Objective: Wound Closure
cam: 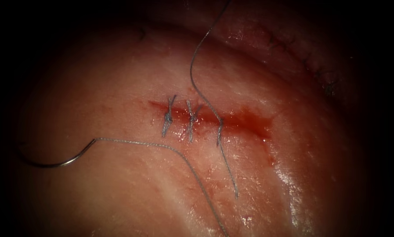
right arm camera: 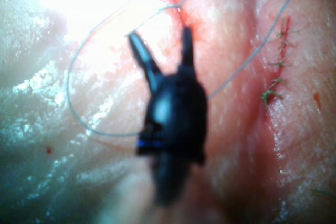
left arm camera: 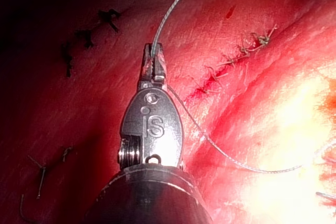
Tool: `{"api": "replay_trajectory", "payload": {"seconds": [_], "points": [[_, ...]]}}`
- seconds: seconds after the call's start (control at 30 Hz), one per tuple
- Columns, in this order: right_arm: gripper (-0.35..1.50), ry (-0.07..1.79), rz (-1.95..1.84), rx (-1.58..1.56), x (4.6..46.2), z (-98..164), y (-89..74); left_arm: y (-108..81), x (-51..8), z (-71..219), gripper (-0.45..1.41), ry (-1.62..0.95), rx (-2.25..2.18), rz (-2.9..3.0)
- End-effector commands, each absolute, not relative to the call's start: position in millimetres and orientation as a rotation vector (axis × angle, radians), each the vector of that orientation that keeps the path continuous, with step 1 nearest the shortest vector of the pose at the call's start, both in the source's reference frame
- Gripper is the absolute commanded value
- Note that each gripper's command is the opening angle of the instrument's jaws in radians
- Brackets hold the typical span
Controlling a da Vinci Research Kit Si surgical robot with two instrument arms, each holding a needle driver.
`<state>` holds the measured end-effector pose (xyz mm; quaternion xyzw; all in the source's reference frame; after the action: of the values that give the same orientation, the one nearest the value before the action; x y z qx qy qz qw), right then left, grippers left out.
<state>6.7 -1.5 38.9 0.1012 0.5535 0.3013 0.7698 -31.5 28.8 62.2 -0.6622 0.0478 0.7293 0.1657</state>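
Note:
The tissue (cam: pixel 117 197) has a red cut (cam: pixel 245 120) running left to right. Two knotted stitches (cam: pixel 168 116) (cam: pixel 191 120) close its left part. A third thread (cam: pixel 205 101) comes down from above, crosses the cut, and its free tail (cam: pixel 232 175) lies below. The curved needle (cam: pixel 56 166) lies flat on the tissue to the lower left of the cut, not in the tissue, held by neither tool. Its thread (cam: pixel 161 145) trails right and downward. My left tool (left arm camera: pixel 155 56) is shut on the thread (left arm camera: pixel 173 9). My right tool (right arm camera: pixel 160 38) is open over the tissue, holding nothing.
An older cut closed with dark stitches (cam: pixel 306 57) lies at the upper right on a ridge of tissue. Red fluid (cam: pixel 267 140) wets the right end of the open cut. A loop of thread (right arm camera: pixel 79 103) lies on the tissue behind my right tool.

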Motion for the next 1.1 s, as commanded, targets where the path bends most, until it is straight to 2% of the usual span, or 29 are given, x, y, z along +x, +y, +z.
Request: {"api": "replay_trajectory", "payload": {"seconds": [0.03,0.1,0.23,0.27,0.3,0.57,1.1], "points": [[1.48,1.162,0.596,0.251,9.7,40.1,-2.5,28.7,-31.9,62.9,-0.45,0.135,-1.888,2.077],[1.48,1.125,0.472,0.363,12.1,40.8,-5.5,28.8,-31.7,62.9,-0.45,0.130,-1.894,2.075],[1.45,1.138,0.478,0.362,13.4,40.4,-5.4,28.8,-31.9,62.9,-0.45,0.132,-1.893,2.075],[1.28,1.192,0.536,0.318,14.5,40.0,-3.4,28.6,-32.2,62.8,-0.45,0.136,-1.891,2.076],[1.26,1.203,0.577,0.275,15.0,40.1,-2.4,28.4,-32.4,62.7,-0.45,0.129,-1.887,2.075],[1.23,1.222,0.660,0.161,20.7,46.8,2.2,26.3,-33.4,60.8,-0.45,0.102,-1.877,2.065],[1.05,1.301,0.675,0.108,26.8,55.5,7.6,21.1,-35.0,52.9,-0.45,-0.039,-1.816,2.034]]}}
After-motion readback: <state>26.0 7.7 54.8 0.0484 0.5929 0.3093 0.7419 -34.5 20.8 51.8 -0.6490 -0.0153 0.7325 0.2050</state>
